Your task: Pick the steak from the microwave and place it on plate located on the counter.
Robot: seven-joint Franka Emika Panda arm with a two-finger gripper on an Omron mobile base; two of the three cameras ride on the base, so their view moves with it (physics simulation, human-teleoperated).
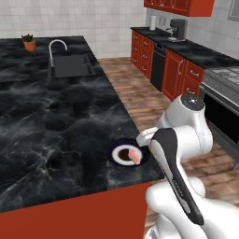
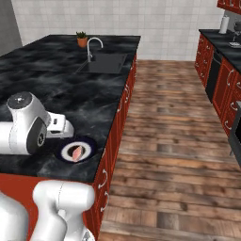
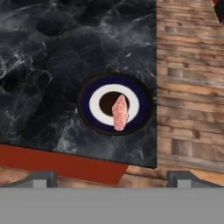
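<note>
Steak (image 3: 120, 113) lay on the plate (image 3: 87, 114) below the claw (image 3: 112, 178), whose jaws stood wide and empty, the delivery apparently done.

The steak (image 3: 120, 113), a small pinkish-red wedge with a paler edge, lay flat on the plate (image 3: 97, 119), reaching from the dark brown centre across the white ring toward the navy rim. In the hand view the pair sat at the middle of the frame. The plate rested on the black marble-look desk (image 3: 65, 48), near its corner, close to the edge over the red base. In the left base view steak (image 1: 134, 156) and plate (image 1: 117, 157) showed at lower centre; in the right base view (image 2: 77, 152), at lower left.
</note>
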